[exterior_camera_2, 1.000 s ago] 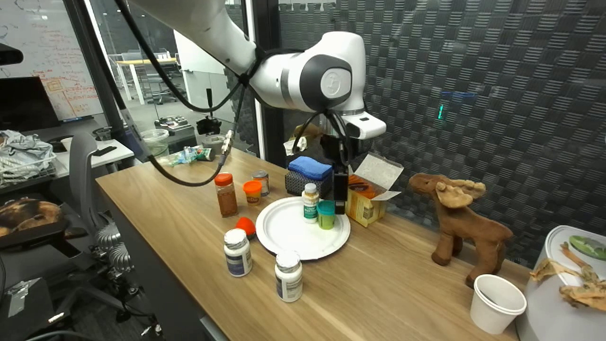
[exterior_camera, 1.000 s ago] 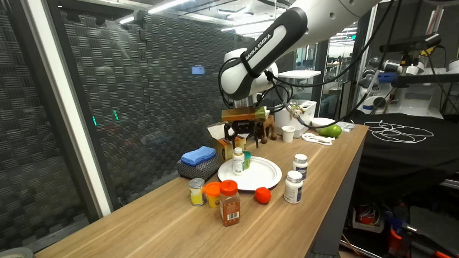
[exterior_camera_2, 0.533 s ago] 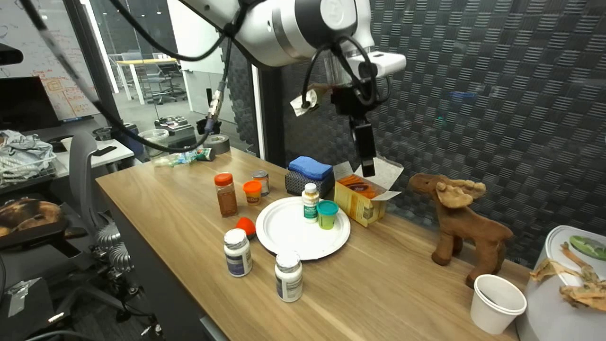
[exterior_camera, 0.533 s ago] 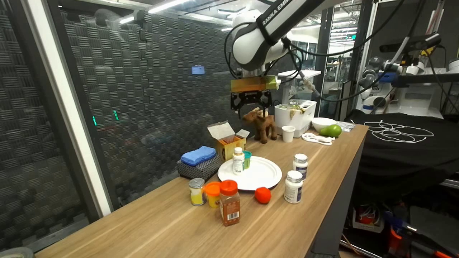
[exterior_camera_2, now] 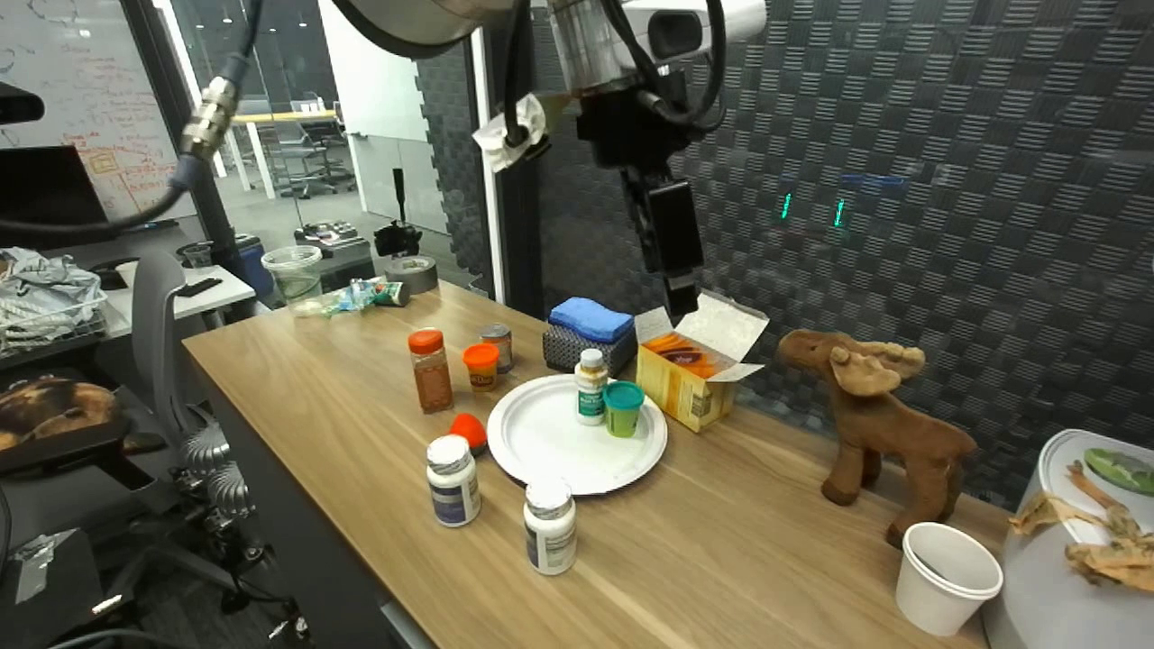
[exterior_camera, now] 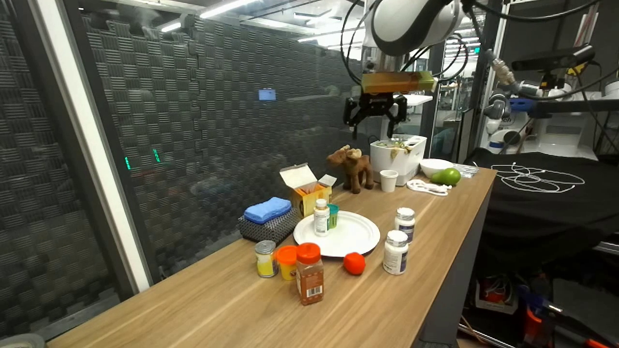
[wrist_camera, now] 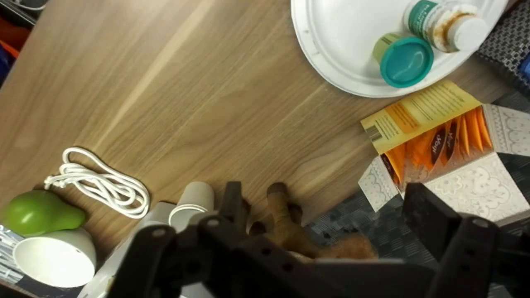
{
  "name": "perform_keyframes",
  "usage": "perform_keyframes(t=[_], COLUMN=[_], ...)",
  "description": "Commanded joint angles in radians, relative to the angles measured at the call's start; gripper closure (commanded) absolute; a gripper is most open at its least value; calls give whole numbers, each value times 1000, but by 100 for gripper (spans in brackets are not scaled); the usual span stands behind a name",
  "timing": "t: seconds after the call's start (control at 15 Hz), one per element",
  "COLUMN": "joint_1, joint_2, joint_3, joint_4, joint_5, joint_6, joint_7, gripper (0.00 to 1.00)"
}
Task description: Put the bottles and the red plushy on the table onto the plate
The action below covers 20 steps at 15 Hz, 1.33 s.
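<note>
The white plate [exterior_camera: 355, 237] holds a white bottle with a green label [exterior_camera_2: 590, 388] and a teal-lidded tub [exterior_camera_2: 623, 410], both upright; all three show in the wrist view. The round red plushy [exterior_camera: 354, 263] lies on the table beside the plate. Two white bottles, one [exterior_camera_2: 453, 480] nearer the plushy and one [exterior_camera_2: 550, 527] beside it, stand off the plate. A red-capped spice bottle [exterior_camera: 310, 274] stands near an orange-lidded tub [exterior_camera: 287, 262] and a can [exterior_camera: 266, 258]. My gripper [exterior_camera: 372, 134] is open and empty, raised high above the back of the table; its spread fingers [wrist_camera: 324, 188] show in the wrist view.
An open tea box [exterior_camera_2: 690, 379] and a dark box with a blue cloth [exterior_camera: 267, 210] stand behind the plate. A brown moose toy [exterior_camera_2: 874, 424], paper cups [exterior_camera_2: 942, 577], a white bin [exterior_camera: 399, 162], a white cord [wrist_camera: 107, 184], a green pear [wrist_camera: 43, 213] and a bowl [wrist_camera: 56, 256] stand farther along.
My open gripper has risen from just above the plate beside the teal-lidded tub and moved away toward the moose-toy end. The things on the table have not moved.
</note>
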Motion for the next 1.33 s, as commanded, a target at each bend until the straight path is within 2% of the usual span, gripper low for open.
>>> perform_keyframes(t=[0.0,0.27,0.47,1.27], joint_1=[-52,-80,-87,-77], joint_2=[-166,-206,-182,16], joint_3=[23,36,51,68], joint_4=[-236,-366,-404,-376], joint_5=[29,83,124,139], joint_6=[78,67,87,209], joint_7=[-96,-177,-231,-250], gripper=[0,0,0,0])
